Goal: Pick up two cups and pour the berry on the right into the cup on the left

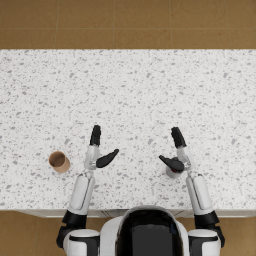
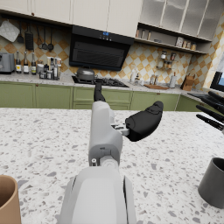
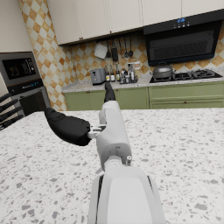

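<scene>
A tan cup (image 1: 59, 161) stands upright on the speckled counter (image 1: 130, 85), to the left of my left forearm; it also shows as the tan cup (image 2: 7, 200) in the left wrist view. A dark grey cup (image 1: 173, 173) stands just under my right hand's thumb, and the left wrist view shows the grey cup (image 2: 214, 182) too. My left hand (image 1: 98, 149) hovers open, to the right of the tan cup and apart from it. My right hand (image 1: 176, 151) is open over the grey cup's far side, holding nothing. No berry shows. My forearm hides the grey cup in the right wrist view.
The counter's front edge (image 1: 45, 212) runs just ahead of my shoulders. Beyond the counter stand green kitchen cabinets (image 2: 43, 95), a stove with a pot (image 3: 162, 70) and a toaster (image 3: 98, 76).
</scene>
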